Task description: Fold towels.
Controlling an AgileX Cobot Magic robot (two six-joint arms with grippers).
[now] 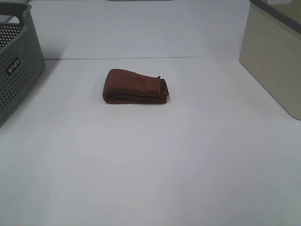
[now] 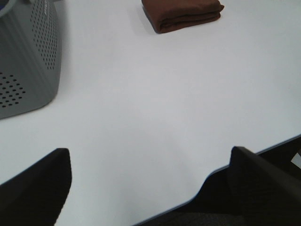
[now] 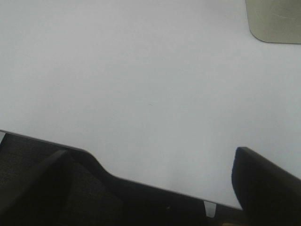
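From above, the towel [image 1: 136,86] lies folded in a compact bundle mid-table, between the grey basket [image 1: 19,70] at left and the beige bin [image 1: 275,61] at right; no arms show. Left wrist: the left gripper [image 2: 150,188] is spread wide, empty, well short of the towel. Right wrist: the right gripper [image 3: 150,188] is likewise wide, over bare table [image 3: 141,84]. Any snag on that loose far-right corner could undo the fold.

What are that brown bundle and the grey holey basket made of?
The brown towel looks like soft terry cloth: matte, slightly fuzzy, folded in rounded layers. The grey basket looks like moulded plastic: smooth, faintly shiny walls pierced by even rows of small holes. Neither can be confirmed by sight alone.
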